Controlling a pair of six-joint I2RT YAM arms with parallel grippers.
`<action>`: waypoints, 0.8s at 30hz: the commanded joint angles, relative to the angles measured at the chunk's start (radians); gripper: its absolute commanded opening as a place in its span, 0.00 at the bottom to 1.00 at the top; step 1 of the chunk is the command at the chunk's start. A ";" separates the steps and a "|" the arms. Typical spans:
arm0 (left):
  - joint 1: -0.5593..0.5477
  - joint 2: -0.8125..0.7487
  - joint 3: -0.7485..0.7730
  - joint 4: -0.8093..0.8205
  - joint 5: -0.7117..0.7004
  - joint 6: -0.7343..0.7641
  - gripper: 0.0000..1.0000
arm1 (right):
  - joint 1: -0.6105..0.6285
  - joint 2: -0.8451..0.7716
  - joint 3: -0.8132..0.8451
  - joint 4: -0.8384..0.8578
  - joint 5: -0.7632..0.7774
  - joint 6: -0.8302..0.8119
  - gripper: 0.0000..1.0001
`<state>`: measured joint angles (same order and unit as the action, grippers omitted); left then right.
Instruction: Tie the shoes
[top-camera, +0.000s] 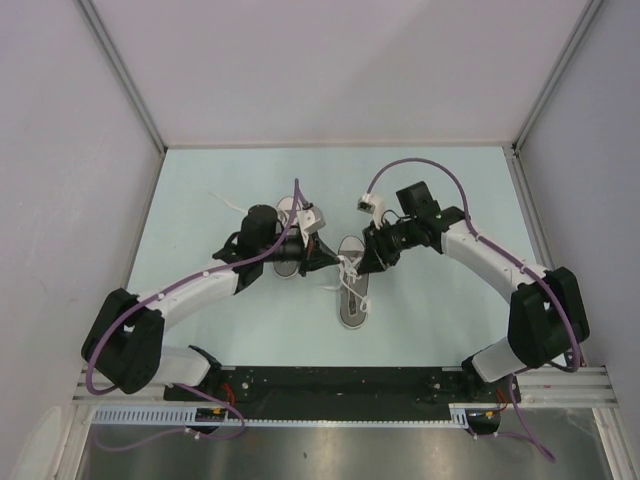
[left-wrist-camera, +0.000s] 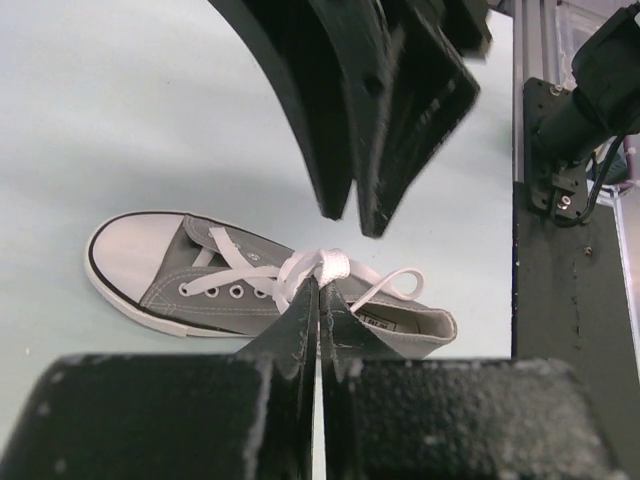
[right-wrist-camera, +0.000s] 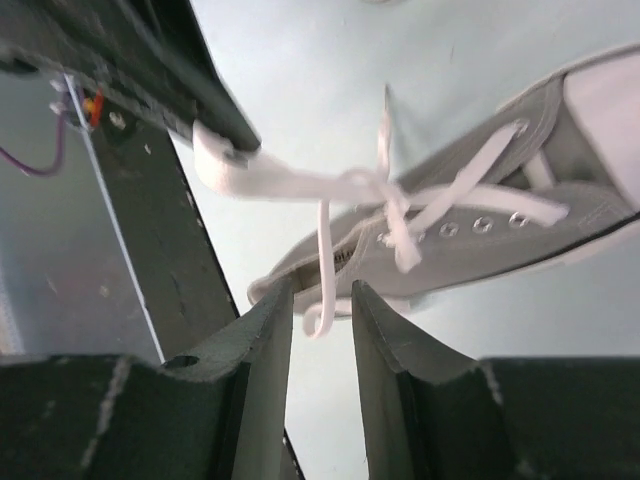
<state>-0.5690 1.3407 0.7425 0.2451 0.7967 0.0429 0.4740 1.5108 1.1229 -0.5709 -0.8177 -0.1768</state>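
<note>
**Flat lace pinched over the middle shoe**

At the left, the second grey shoe (top-camera: 288, 210) lies mostly hidden under the left arm (top-camera: 190, 295). Only its rounded white toe cap and grey heel end show. Next, the left pincer (left-wrist-camera: 318, 290) presses its ridged black fingers flat together on the lace (left-wrist-camera: 325, 265), a flat woven white ribbon drawn out from the crossing over the tongue. Below it the middle shoe (left-wrist-camera: 250, 290) rests sole-down on the smooth pale-green desk (left-wrist-camera: 100, 100). It has matte grey canvas, ringed eyelets, a white toe cap and a white sole edged with a dark line. At the right, the right pincer (right-wrist-camera: 322, 288) stands narrowly parted, with a limp strand of lace hanging in line with the gap, apparently touching neither finger.
</note>
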 joint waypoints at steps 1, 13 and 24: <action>0.006 -0.003 0.000 0.066 0.022 -0.037 0.00 | 0.070 -0.086 -0.069 0.022 0.116 -0.079 0.34; 0.011 0.002 0.008 0.054 0.016 -0.038 0.00 | 0.163 -0.138 -0.230 0.164 0.249 -0.012 0.36; 0.020 0.005 0.020 0.054 0.013 -0.075 0.00 | 0.193 -0.097 -0.239 0.175 0.255 -0.010 0.27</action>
<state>-0.5629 1.3445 0.7425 0.2607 0.7956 0.0021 0.6586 1.4033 0.8829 -0.4259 -0.5720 -0.1917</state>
